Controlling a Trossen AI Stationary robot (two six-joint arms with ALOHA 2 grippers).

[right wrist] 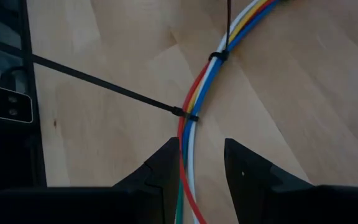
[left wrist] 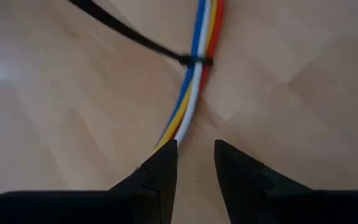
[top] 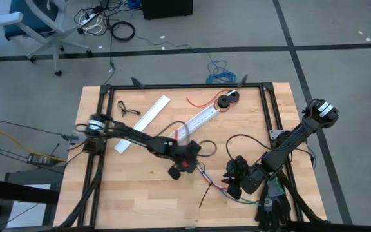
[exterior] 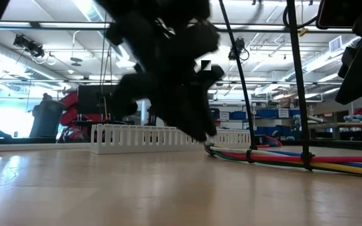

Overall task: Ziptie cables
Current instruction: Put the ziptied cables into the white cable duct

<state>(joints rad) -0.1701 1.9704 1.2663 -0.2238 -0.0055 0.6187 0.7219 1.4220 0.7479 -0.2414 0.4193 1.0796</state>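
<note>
The cables (top: 212, 183), a bundle of red, orange, blue, white and green wires, lie on the wooden table near its front middle. Black zip ties ring the bundle: one in the left wrist view (left wrist: 194, 60) and two in the right wrist view (right wrist: 188, 115), their tails sticking out. My left gripper (top: 176, 171) is open and low over one end of the bundle (left wrist: 179, 127), which runs under one fingertip. My right gripper (top: 234, 177) is open above the bundle, its fingers astride the wires (right wrist: 191, 149), well above the table in the low view (exterior: 357, 63). My left gripper points down at the bundle's end (left wrist: 169, 142), which vanishes under one fingertip (left wrist: 163, 162). I cannot tell whether the finger touches the wires. In the low view the fingertip (exterior: 203, 138) stands just above where the bundle (exterior: 307, 160) lies on the table.
A white slotted duct and a plain flat white strip lie behind the grippers, with a black roll (top: 227, 100) and a thin red wire (top: 201, 100) at the far edge. A loose black cable (top: 250, 138) loops near the right arm. Black frame rails (top: 185, 86) border the table.
</note>
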